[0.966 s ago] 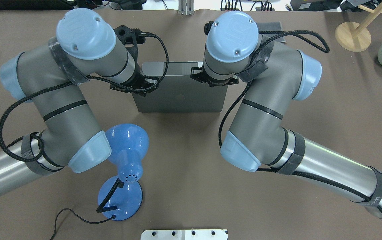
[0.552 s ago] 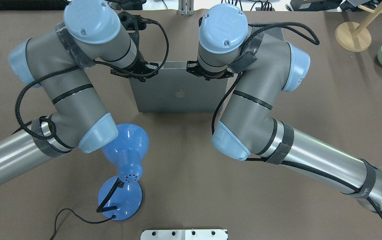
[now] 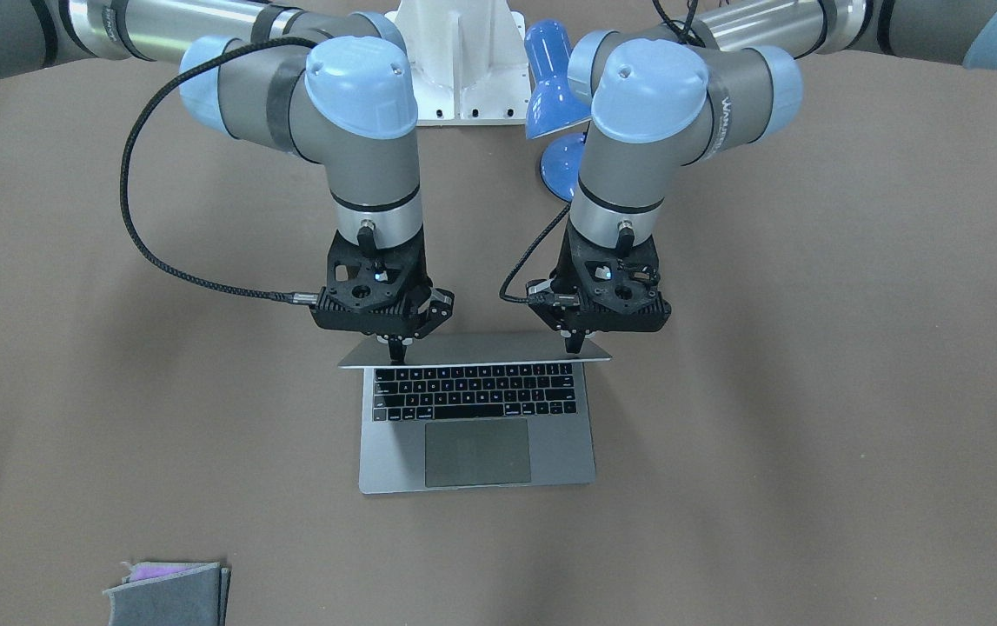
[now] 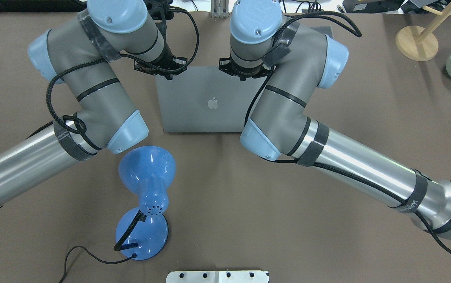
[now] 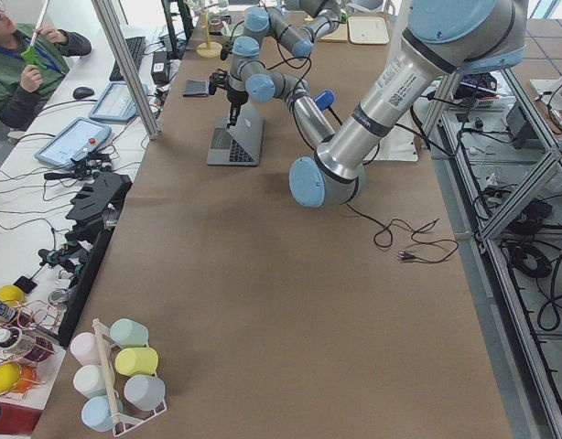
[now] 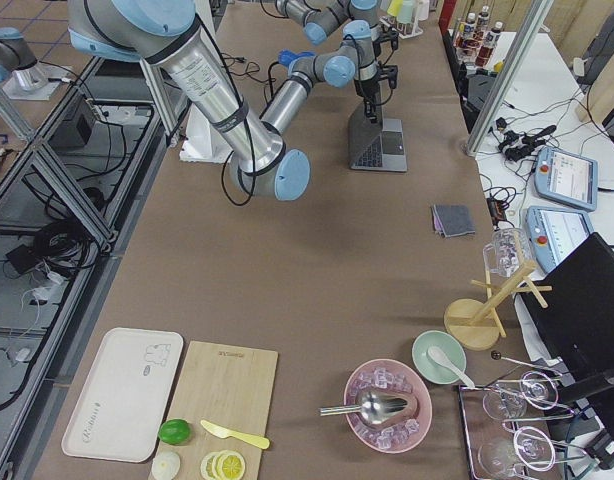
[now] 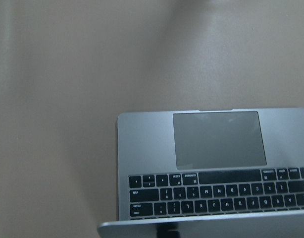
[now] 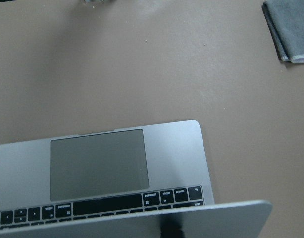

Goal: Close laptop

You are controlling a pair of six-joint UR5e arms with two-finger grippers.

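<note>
Two grippers set on the laptop's half-open lid

Front view: the laptop (image 3: 476,452) sits mid-table; right gripper (image 3: 395,352) and left gripper (image 3: 574,347), each with fingers together, bear on the lid's top edge near either end, probably so it folds evenly. Overhead: the lid slopes. Wrist views: keyboard still uncovered

I have both arms stretched forward, each bent sharply at the elbow so that the forearms fold inward toward each other. My left arm (image 4: 91,90) comes in from the overhead view's left and my right arm (image 4: 288,106) from its right, in near mirror poses. Both wrists point straight down, side by side and level with each other. The left gripper (image 3: 574,346) and the right gripper (image 3: 395,350) hang vertical, each with its fingers drawn together into one narrow dark tip.
</note>
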